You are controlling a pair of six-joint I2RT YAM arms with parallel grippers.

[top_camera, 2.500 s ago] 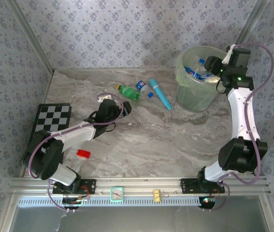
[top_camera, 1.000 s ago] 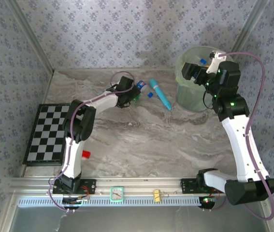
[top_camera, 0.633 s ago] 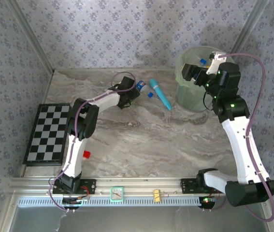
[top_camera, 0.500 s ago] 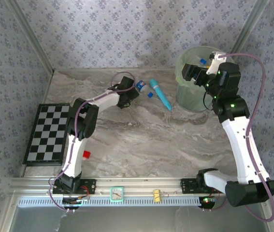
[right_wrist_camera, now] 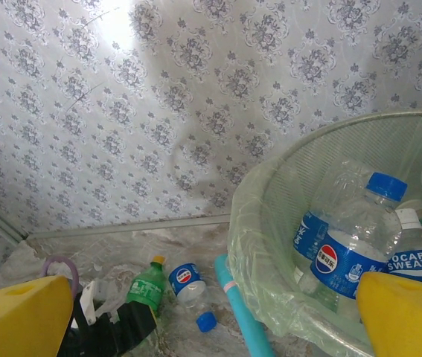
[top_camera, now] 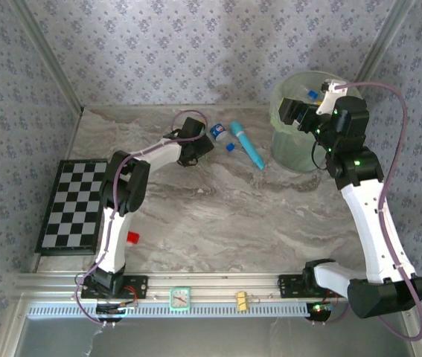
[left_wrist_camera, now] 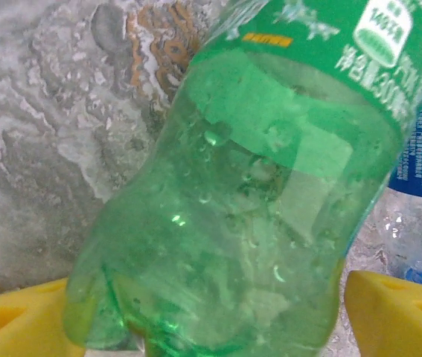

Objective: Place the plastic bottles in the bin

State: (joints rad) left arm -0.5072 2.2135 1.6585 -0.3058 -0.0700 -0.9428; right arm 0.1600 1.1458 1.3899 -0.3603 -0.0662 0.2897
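Between the matt yellow plastic fingers (left_wrist_camera: 397, 312) of the left pincer (left_wrist_camera: 211, 327), the green bottle (left_wrist_camera: 248, 201) is glossy translucent plastic, beaded with droplets, with a shiny printed film label (left_wrist_camera: 359, 52); the bench (left_wrist_camera: 39, 134) under it looks like smooth grey marble with a faint sheen. Ahead of the right pincer (right_wrist_camera: 214, 320), the bin (right_wrist_camera: 263, 223) is thin translucent pale green plastic with a crinkled film rim, holding clear glossy bottles (right_wrist_camera: 344, 253) with slick blue labels, before matt patterned wallpaper (right_wrist_camera: 121, 111).

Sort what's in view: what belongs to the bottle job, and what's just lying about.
Job:
green bottle
blue-labelled clear bottle beside it
bin
bottles in the bin

Lying about:
teal tube
red block
checkerboard mat
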